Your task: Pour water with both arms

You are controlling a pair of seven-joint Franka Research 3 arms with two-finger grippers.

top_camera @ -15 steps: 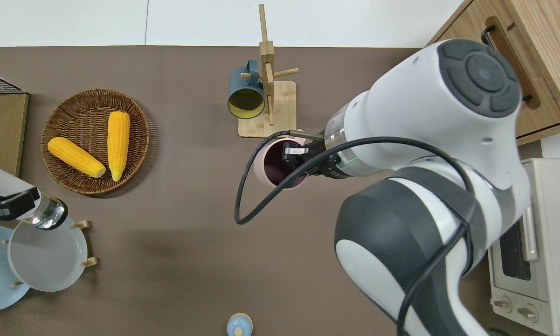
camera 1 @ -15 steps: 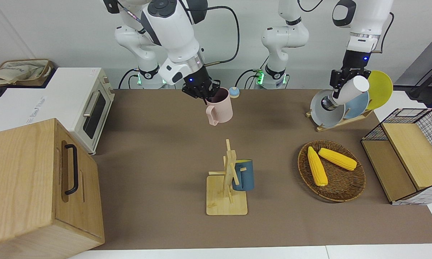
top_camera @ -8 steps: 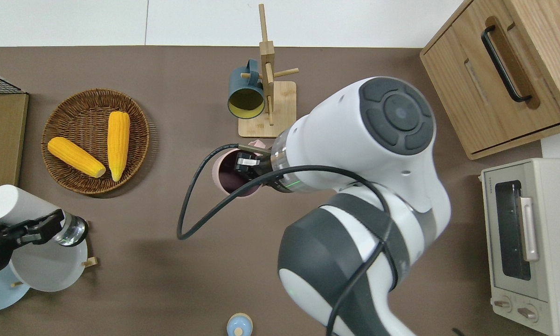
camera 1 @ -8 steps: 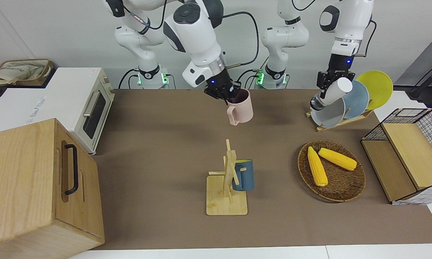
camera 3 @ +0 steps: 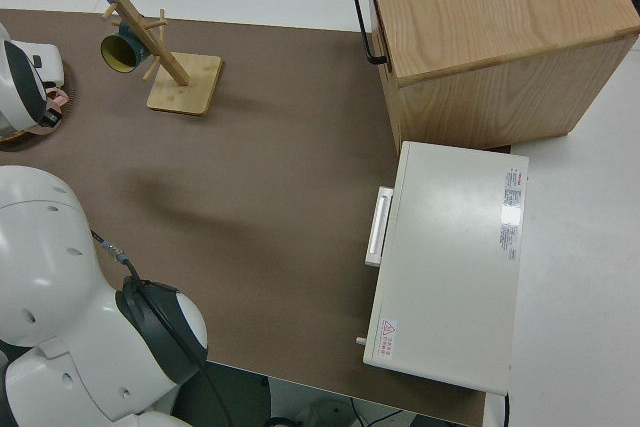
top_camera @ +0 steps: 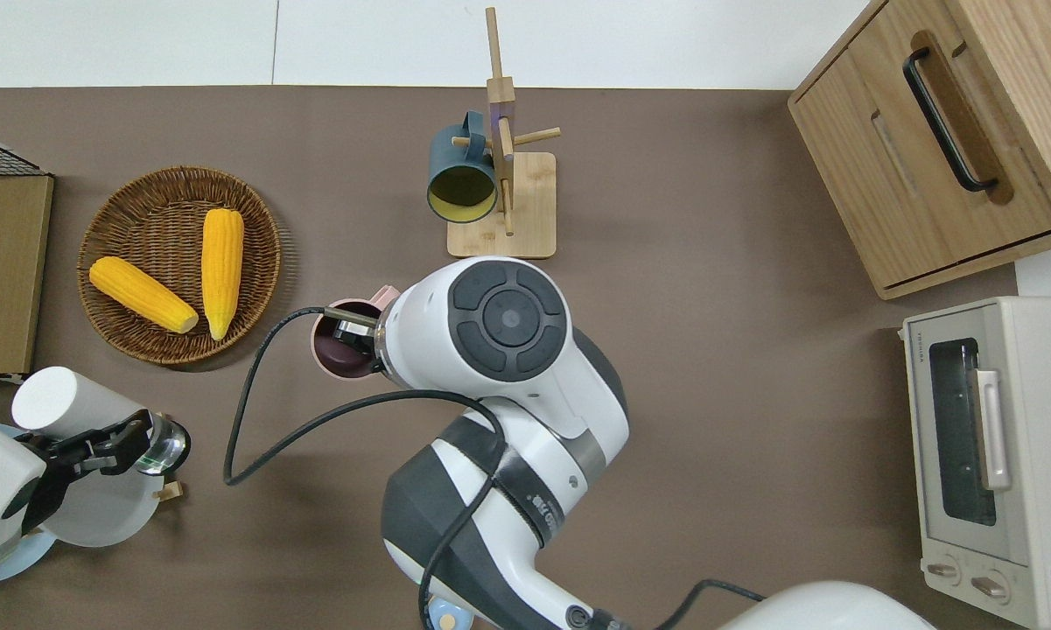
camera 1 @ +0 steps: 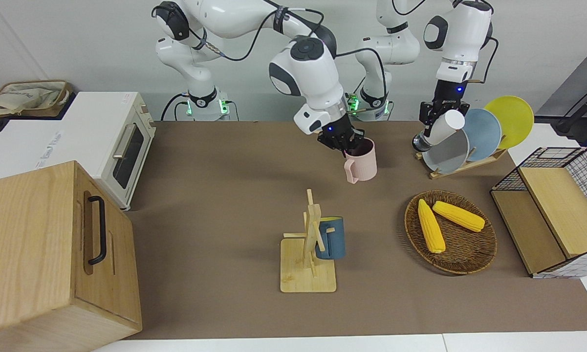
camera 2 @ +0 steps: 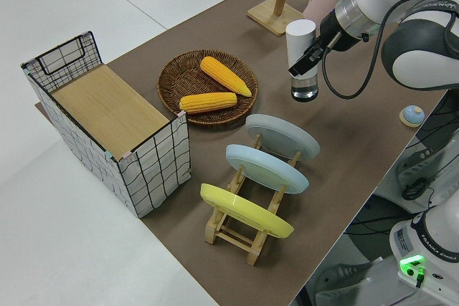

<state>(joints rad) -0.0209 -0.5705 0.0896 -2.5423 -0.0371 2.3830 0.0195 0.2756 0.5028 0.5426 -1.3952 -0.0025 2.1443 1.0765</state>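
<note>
Right gripper (camera 1: pixel 348 145) is clamped on the rim of one pink mug (camera 1: pixel 362 165), airborne over the table (camera 1: pixel 215 195). Left gripper (camera 1: pixel 432 116) grips one white-capped bottle (camera 1: pixel 437 131), tilted over three racked plates (camera 1: pixel 474 134). Basket (camera 1: pixel 474 254) holds two corn cobs (camera 1: pixel 431 226).

pink mug (top_camera: pixel 343 348): half hidden under the right arm's wrist in overhead view | right gripper (camera 1: pixel 344 143): fingers' grip unclear | small blue bell (top_camera: pixel 442 614): cut by bottom edge
</note>
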